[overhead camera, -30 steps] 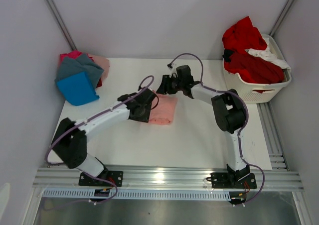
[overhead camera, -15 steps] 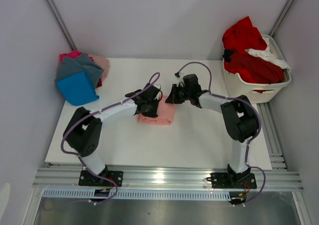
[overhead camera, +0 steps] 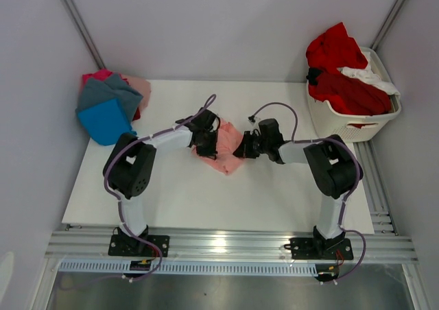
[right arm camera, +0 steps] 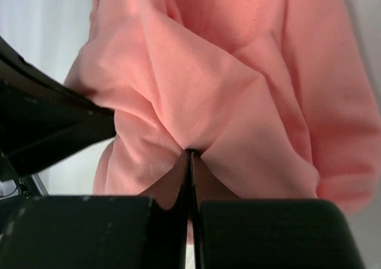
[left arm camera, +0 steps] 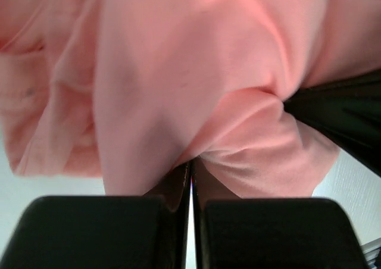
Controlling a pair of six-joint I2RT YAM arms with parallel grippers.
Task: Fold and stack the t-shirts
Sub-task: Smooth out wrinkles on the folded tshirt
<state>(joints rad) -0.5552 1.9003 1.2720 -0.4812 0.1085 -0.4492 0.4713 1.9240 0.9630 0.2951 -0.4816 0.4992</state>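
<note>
The salmon-pink t-shirt (overhead camera: pixel 226 147) sits bunched at the middle of the white table, pinched from both sides. My left gripper (overhead camera: pixel 209 144) is shut on its left edge; in the left wrist view the cloth (left arm camera: pixel 178 72) fills the frame above the closed fingers (left arm camera: pixel 172 188). My right gripper (overhead camera: pixel 242 147) is shut on its right edge; the cloth (right arm camera: pixel 238 84) folds into the closed jaws in the right wrist view. A stack of folded t-shirts, bright blue (overhead camera: pixel 106 121), grey (overhead camera: pixel 108 94), magenta and pale pink, lies at the far left.
A white slatted laundry basket (overhead camera: pixel 357 121) stands at the far right, holding red shirts (overhead camera: pixel 343 70) and a white one (overhead camera: pixel 370 78). The table's front edge meets an aluminium rail (overhead camera: pixel 226 245) where both arm bases are bolted.
Both grippers have closed in on the salmon-pink shirt from each side and taken hold of it. The shirt has gone from a flat folded rectangle to a bunched, raised lump.
</note>
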